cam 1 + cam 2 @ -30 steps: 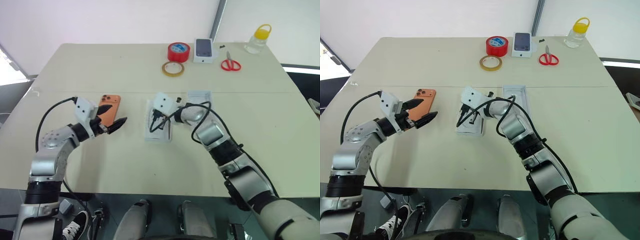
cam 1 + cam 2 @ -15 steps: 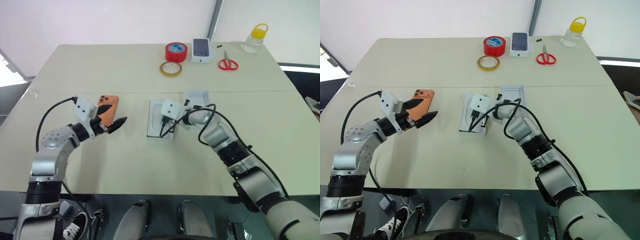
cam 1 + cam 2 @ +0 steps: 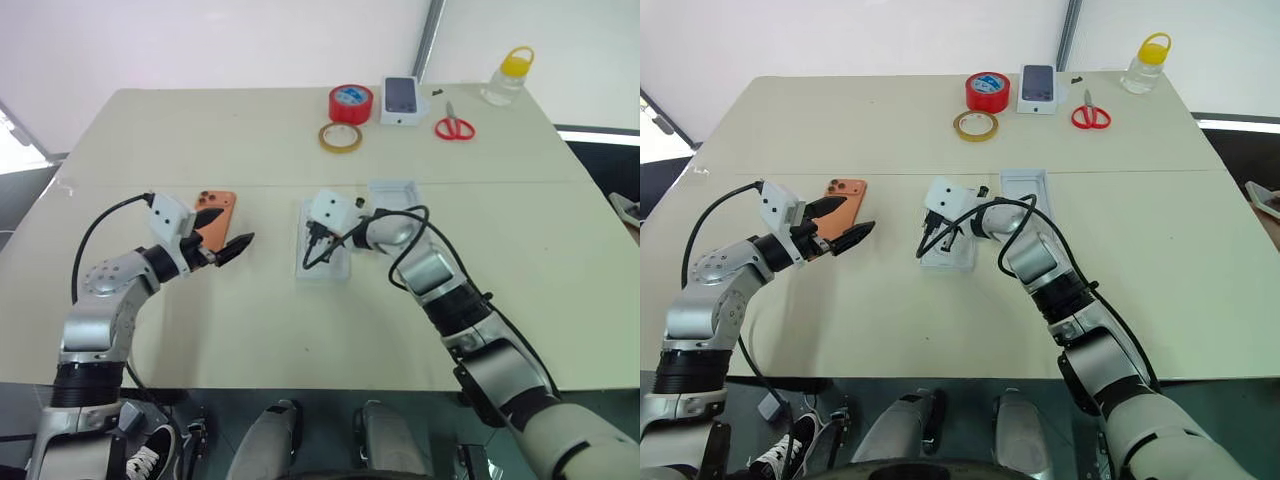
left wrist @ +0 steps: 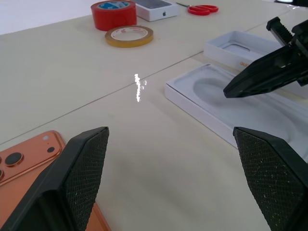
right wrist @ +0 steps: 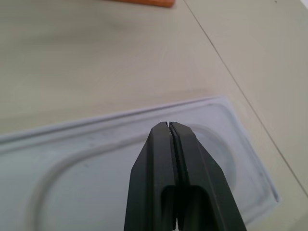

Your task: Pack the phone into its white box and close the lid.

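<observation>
My right gripper point(image 3: 927, 238), jaws clenched empty, was over the white recessed cardboard insert point(image 3: 950, 250). My left gripper point(image 3: 840, 226) hung released beside the flat orange phone point(image 3: 845, 193); I should grasp its edges squarely.

Orange phone point(image 3: 841, 199) lies flat, white box point(image 3: 1025, 190) open.

On the bench point(image 3: 250, 130) lie one orange phone point(image 3: 216, 212), two rolls of tape, one red point(image 3: 350, 103) and one yellowish point(image 3: 341, 137), one pair of red scissors point(image 3: 453, 126), one bottle with a yellow cap point(image 3: 505, 77), one small white box picturing a dark phone point(image 3: 403, 99), one white tray point(image 3: 397, 194) and one white insert with a rounded recess point(image 3: 322, 258).
</observation>
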### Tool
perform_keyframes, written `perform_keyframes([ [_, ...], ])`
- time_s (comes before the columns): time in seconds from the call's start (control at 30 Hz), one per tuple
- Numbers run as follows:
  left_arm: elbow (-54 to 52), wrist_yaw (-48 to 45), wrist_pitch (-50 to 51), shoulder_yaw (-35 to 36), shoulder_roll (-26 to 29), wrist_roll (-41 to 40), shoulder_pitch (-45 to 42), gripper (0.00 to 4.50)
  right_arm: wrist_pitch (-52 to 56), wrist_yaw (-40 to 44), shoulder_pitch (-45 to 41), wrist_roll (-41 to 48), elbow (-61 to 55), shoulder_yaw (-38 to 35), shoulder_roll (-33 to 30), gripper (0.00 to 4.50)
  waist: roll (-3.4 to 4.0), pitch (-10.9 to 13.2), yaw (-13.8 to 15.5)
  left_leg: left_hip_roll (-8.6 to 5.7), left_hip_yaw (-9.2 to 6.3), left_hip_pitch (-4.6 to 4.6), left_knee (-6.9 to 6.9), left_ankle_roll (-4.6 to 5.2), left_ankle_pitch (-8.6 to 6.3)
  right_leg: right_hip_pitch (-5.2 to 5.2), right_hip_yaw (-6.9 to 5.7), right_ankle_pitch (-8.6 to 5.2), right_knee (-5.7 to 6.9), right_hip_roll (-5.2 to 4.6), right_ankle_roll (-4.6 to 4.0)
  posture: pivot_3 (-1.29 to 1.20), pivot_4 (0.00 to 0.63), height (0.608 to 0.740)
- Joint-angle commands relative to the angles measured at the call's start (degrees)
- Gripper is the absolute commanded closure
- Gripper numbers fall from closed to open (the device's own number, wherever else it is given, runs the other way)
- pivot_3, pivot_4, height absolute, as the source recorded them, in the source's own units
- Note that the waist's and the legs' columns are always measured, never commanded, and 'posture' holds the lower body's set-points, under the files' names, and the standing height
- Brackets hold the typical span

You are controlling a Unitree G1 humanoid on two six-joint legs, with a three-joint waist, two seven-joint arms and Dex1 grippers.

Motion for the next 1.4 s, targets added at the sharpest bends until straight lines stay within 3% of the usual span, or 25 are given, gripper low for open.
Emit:
perform_keyframes([
  [0.03, -0.8, 0.3, -0.7, 0.9, -0.1, -0.3, -0.6, 0.13, -2.8, -0.7, -1.1, -1.5, 2.5, 1.1, -0.2, 4.45, 0.0, 0.0, 0.0, 0.01, 0.0, 0.0, 0.0, 0.0, 0.0, 0.0, 0.0, 0.0, 0.0, 0.01, -0.01, 0.0, 0.15, 0.74],
  [0.47, -1.3, 0.7, -0.6, 1.2, 0.1, -0.6, -0.3, 0.13, -1.3, 6.2, 2.6, -1.3, -2.0, 3.0, -1.6, 4.45, -0.01, 0.0, 0.0, 0.04, 0.0, 0.0, 0.01, -0.02, 0.01, 0.0, 0.02, 0.01, 0.01, 0.06, -0.02, 0.0, 0.15, 0.74],
  [0.67, -1.2, 0.9, -0.7, 0.9, 0.0, -0.4, -0.7, 0.13, 0.4, 13.4, 5.7, -0.4, -7.2, 5.2, -4.3, 4.45, -0.01, 0.0, 0.1, 0.05, 0.0, 0.0, 0.01, -0.02, 0.01, 0.01, 0.02, 0.02, -0.01, 0.07, -0.03, 0.0, 0.15, 0.74],
  [0.93, -1.3, 1.2, -0.8, 0.8, -0.2, -0.2, -0.4, 0.13, 1.0, 11.5, 4.0, 0.2, -6.9, 3.6, -3.3, 4.45, -0.02, 0.0, 0.0, 0.11, 0.01, 0.01, 0.01, -0.02, 0.01, 0.01, 0.02, 0.03, 0.0, 0.11, -0.06, 0.0, 0.15, 0.74],
  [1.3, -1.2, 1.4, -0.6, 1.0, 0.0, -0.1, -0.7, 0.13, 4.4, 17.6, 6.5, 2.0, -11.3, 5.3, -5.7, 4.45, -0.02, 0.0, 0.1, 0.11, 0.0, 0.01, 0.0, -0.02, 0.01, 0.01, 0.02, 0.03, -0.03, 0.12, -0.06, 0.0, 0.15, 0.74],
  [1.4, -1.2, 1.4, -0.7, 0.9, -0.1, -0.1, -0.8, 0.13, 3.3, 15.2, 5.6, 2.3, -10.7, 3.9, -4.3, 4.45, -0.02, 0.0, 0.1, 0.11, 0.0, 0.01, 0.01, -0.02, 0.01, 0.02, 0.02, 0.03, -0.03, 0.12, -0.06, 0.0, 0.15, 0.74],
])
